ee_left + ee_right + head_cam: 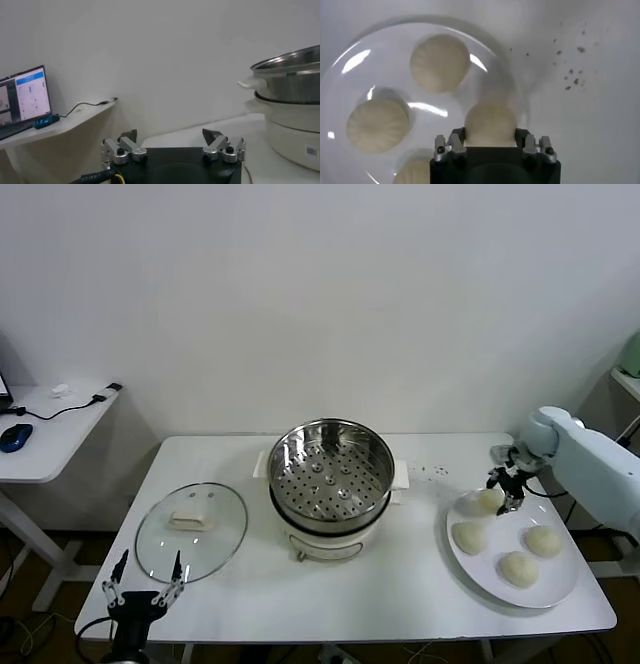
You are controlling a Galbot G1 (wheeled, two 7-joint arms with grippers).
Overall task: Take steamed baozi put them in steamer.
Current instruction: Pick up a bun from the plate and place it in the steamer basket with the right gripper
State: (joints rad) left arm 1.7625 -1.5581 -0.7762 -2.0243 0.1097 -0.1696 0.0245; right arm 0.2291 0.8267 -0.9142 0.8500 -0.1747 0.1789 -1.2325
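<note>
The steamer (pixel 331 474) stands mid-table, its steel basket empty on the cream pot base; it also shows in the left wrist view (pixel 292 75). Four steamed baozi are at the white plate (pixel 560 589) on the right. My right gripper (pixel 505 481) reaches down at the plate's far left, its jaws against both sides of one baozi (pixel 490 125), also seen in the head view (pixel 490 500). The other three lie on the plate (pixel 385 65): two full in view (pixel 440 62) (pixel 377 125) and one partly hidden (pixel 415 172). My left gripper (pixel 142 584) is parked open and empty above the table's front left edge (pixel 172 137).
A round glass lid (pixel 190 529) lies flat on the table left of the steamer. Dark crumbs (pixel 435 472) speckle the table between steamer and plate. A side desk (pixel 50 444) with a blue mouse (pixel 15 436) stands at far left; a laptop (pixel 25 100) sits on it.
</note>
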